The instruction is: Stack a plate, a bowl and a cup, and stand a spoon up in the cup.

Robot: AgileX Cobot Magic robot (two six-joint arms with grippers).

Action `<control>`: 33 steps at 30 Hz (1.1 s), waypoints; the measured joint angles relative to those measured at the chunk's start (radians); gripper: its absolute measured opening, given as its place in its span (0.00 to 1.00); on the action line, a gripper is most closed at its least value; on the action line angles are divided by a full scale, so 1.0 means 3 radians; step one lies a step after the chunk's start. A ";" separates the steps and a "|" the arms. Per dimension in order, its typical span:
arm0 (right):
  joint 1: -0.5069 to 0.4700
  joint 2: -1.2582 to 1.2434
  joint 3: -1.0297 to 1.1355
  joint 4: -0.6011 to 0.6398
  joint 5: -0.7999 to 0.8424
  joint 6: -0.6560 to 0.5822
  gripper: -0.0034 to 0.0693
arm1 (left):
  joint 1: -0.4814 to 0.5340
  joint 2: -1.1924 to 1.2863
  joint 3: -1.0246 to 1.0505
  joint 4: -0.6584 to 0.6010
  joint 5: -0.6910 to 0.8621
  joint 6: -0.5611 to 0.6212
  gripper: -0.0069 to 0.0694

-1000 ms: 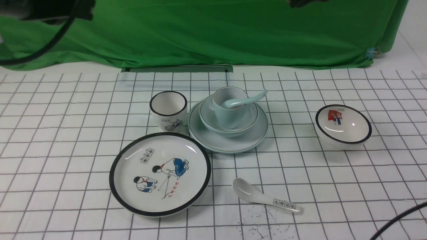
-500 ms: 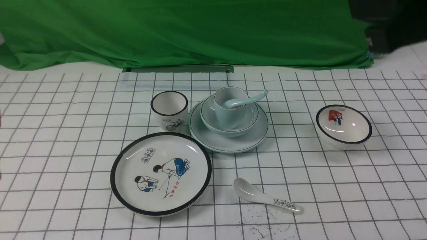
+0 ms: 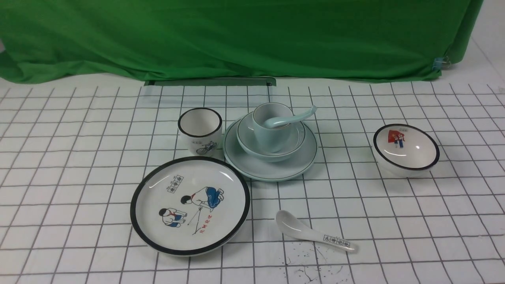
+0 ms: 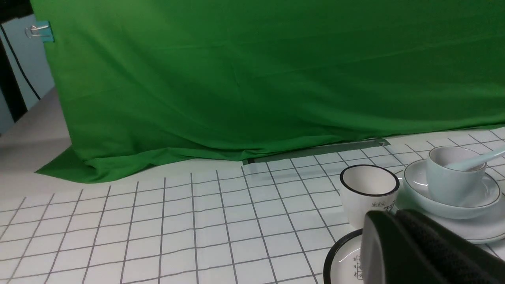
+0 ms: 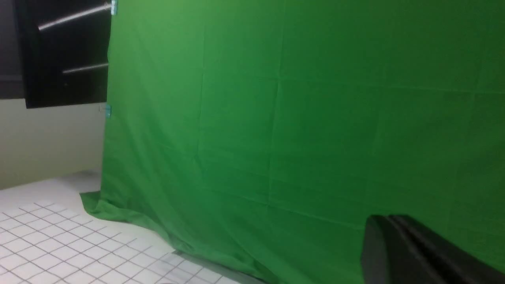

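Neither arm is showing in the front view. In the left wrist view, the left gripper (image 4: 398, 225) is appearing as a dark, textured mass with its jaws pressed together, nothing between them, hanging above the counter (image 4: 158, 221). In the right wrist view, the right gripper (image 5: 388, 227) is likewise showing its black jaws lying flat against each other along a thin seam, gripping nothing, and it is pointing toward the far side of the scene, well clear of the counter.
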 joint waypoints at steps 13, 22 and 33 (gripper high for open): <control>0.0000 -0.0023 0.0016 0.0004 -0.0018 0.0003 0.08 | 0.0000 -0.0006 0.0014 0.0010 -0.0007 0.0000 0.05; 0.0000 -0.0023 0.0016 0.0004 -0.0018 0.0003 0.10 | 0.0000 -0.0006 0.0014 0.0010 -0.0007 0.0000 0.05; -0.0458 -0.0643 0.1147 -0.0024 -0.0387 0.0177 0.06 | 0.0000 -0.0006 0.0014 0.0010 -0.0014 0.0000 0.05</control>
